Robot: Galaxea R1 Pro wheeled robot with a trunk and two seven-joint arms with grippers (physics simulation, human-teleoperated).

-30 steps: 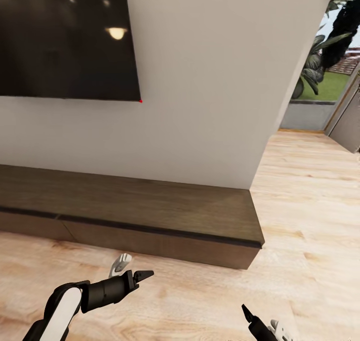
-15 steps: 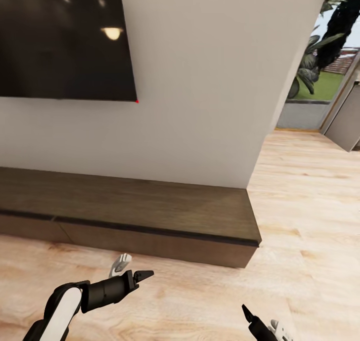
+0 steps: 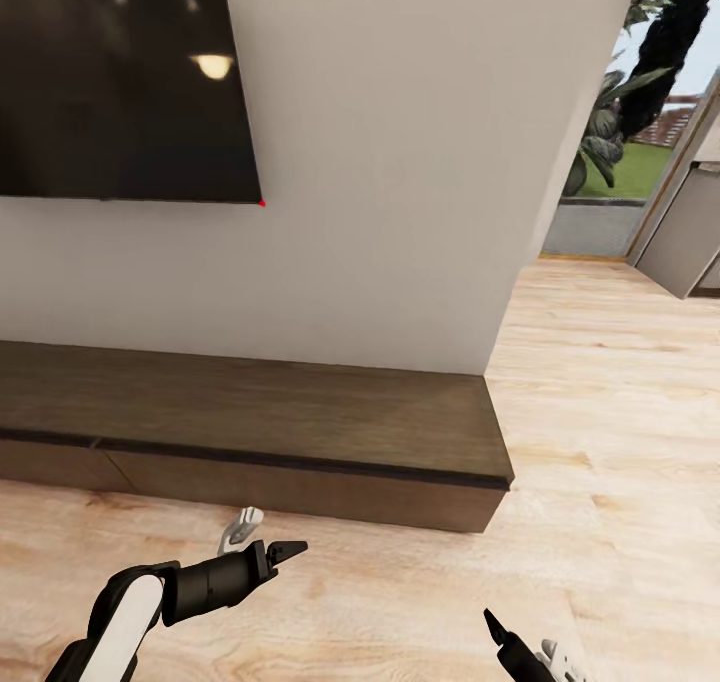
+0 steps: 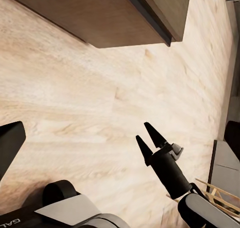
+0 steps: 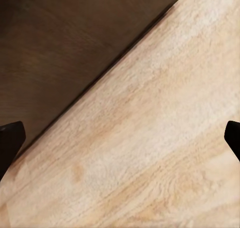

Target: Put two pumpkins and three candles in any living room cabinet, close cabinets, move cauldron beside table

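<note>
The cabinet [image 3: 300,422] is a long, low dark-brown unit against the white wall, with its drawer fronts flush and shut. Its corner also appears in the left wrist view [image 4: 100,12] and the right wrist view [image 5: 65,52]. My left gripper [image 3: 272,532] hovers open and empty over the wooden floor just in front of the cabinet. My right gripper [image 3: 520,634] is low at the right, open, holding nothing, and it is seen from the left wrist view too [image 4: 146,140]. The pumpkins, candles, cauldron and table are out of view.
A large black screen [image 3: 110,82] hangs on the wall above the cabinet. Light wooden floor [image 3: 600,412] runs past the cabinet's right end toward an opening with plants [image 3: 620,112] and a grey panel [image 3: 690,232].
The whole picture has slid a little to the left, so the camera has turned right. Both arms keep the same pose and both grippers stay open.
</note>
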